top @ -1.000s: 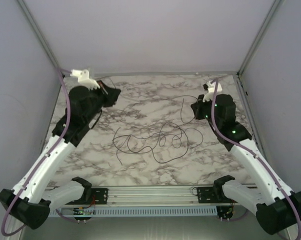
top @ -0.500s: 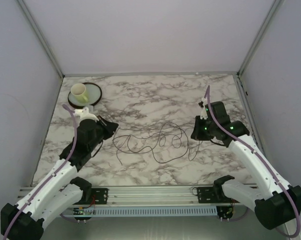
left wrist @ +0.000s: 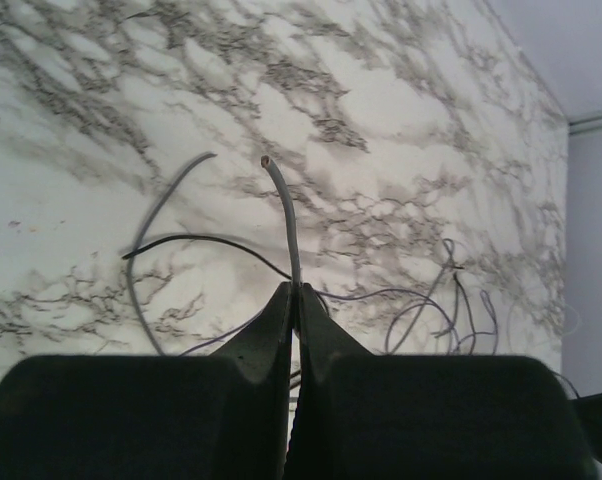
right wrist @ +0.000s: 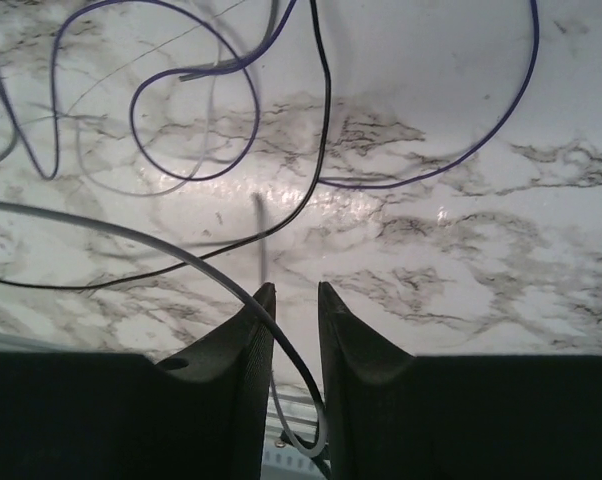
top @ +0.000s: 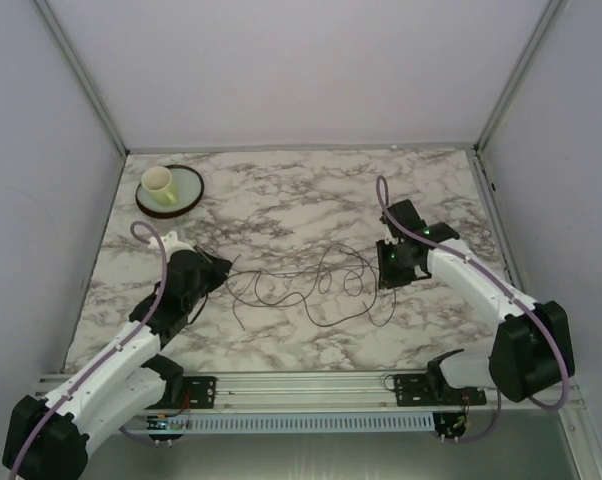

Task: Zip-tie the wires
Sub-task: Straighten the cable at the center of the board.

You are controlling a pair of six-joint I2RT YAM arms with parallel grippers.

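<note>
The wires lie in loose thin loops on the middle of the marble table. At their left end, my left gripper is shut on one grey wire, whose free end sticks up past the tips. My right gripper sits low at the right end of the tangle. Its jaws stand a little apart, open. A pale grey wire curves loosely through the gap, with purple and black strands on the table beyond. No zip tie is in view.
A cream cup stands on a dark-rimmed plate at the back left corner. Enclosure walls and metal posts close in the table on three sides. The aluminium rail carrying both arm bases runs along the near edge.
Both arms swung in from the back corners down to the two ends of the tangle, uncovering the cup and plate. The right jaws parted. The right-hand wire loop dropped toward the middle.
</note>
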